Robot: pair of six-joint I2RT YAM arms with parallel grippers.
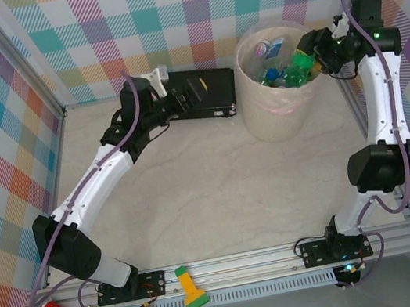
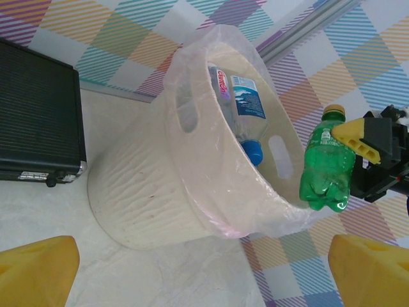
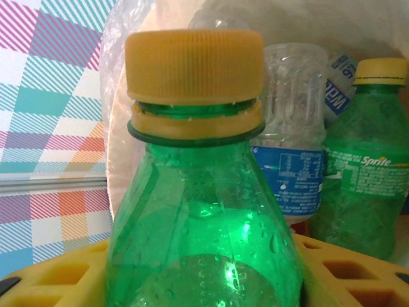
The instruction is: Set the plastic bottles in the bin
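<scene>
Pastel plaid walls (image 1: 164, 9) close in a pale marbled table (image 1: 221, 198). At the upper right of the top view stands the bin (image 1: 279, 120), with several bottles (image 1: 276, 69) lying inside it. The right gripper (image 1: 317, 60) is clamped on a green bottle (image 1: 301, 66) just below its yellow cap, holding it at the bin's right rim. The left gripper (image 2: 204, 272), jaws spread wide and empty, sits left of the bin, near the black case (image 1: 206, 90).
</scene>
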